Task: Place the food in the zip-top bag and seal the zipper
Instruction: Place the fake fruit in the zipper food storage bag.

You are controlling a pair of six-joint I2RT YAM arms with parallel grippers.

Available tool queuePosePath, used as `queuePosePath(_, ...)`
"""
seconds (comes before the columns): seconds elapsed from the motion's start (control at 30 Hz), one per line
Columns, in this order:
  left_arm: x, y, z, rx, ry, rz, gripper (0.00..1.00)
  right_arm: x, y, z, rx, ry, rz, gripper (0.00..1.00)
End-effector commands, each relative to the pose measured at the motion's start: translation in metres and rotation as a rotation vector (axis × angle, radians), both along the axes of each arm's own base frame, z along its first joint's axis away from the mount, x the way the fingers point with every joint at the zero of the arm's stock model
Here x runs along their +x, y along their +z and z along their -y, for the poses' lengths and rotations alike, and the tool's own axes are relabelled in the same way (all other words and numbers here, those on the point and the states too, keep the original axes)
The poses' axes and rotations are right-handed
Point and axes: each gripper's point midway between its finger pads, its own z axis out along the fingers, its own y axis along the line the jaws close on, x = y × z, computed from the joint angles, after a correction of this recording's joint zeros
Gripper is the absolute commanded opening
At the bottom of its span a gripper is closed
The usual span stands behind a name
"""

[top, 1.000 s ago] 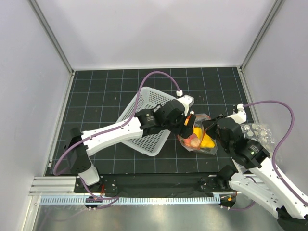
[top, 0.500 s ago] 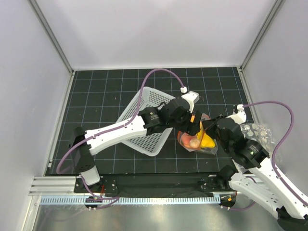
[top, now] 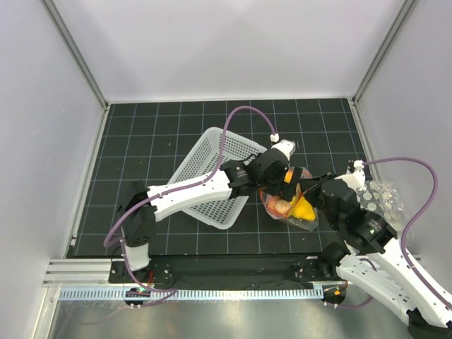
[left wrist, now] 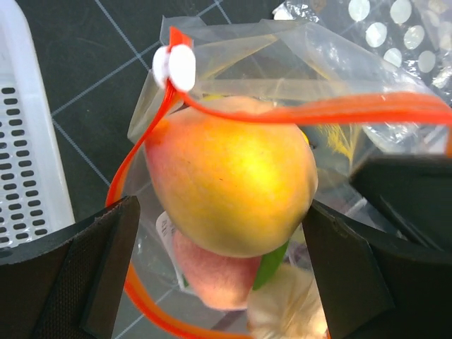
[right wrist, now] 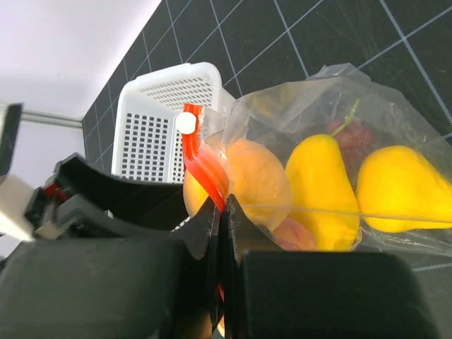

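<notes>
Food [top: 302, 208] is mostly bagged: a yellow pear [right wrist: 321, 187], a yellow-orange piece [right wrist: 402, 187], dark grapes [right wrist: 349, 134] and a pink peach [left wrist: 212, 279] lie inside the zip-top bag [right wrist: 417, 134], beyond the clenched fingers of the right gripper [right wrist: 220, 212], which pinch the zipper [right wrist: 203, 164]. An orange peach [left wrist: 233, 183] sits at the mouth, between the spread, released fingers of the left gripper [left wrist: 222, 272]. Sealing remains. The white basket [top: 201, 166] beside them shows no fruit.
</notes>
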Motion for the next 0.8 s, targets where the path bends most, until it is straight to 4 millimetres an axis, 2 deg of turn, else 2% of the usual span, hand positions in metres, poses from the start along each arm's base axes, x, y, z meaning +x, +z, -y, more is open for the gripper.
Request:
queuePosePath(0.0,-0.002,0.052,-0.012,-0.087,0.013,0.063,1.0,0.006,0.017,0.009,0.008,-0.065,0.052,0.01)
queuePosePath(0.23,-0.013,0.081,-0.041,-0.1,0.011,0.086,1.0,0.006,0.018,0.014,-0.004,-0.077,0.063,0.01)
queuePosePath(0.33,-0.014,0.082,-0.05,-0.084,0.023,0.097,1.0,0.006,0.018,0.014,-0.007,-0.079,0.061,0.01)
queuePosePath(0.4,-0.013,0.076,-0.058,-0.05,0.039,0.097,1.0,0.006,0.018,0.014,-0.008,-0.078,0.063,0.01)
queuePosePath(0.57,-0.009,0.046,-0.08,0.046,0.092,0.082,0.9,0.005,0.021,0.015,-0.013,-0.076,0.068,0.01)
queuePosePath(0.63,-0.005,0.035,-0.082,0.055,0.095,0.052,0.9,0.005,0.021,0.015,-0.016,-0.073,0.068,0.01)
queuePosePath(0.77,-0.005,0.01,-0.069,0.034,0.071,-0.033,0.86,0.006,0.021,0.013,-0.011,-0.065,0.065,0.01)
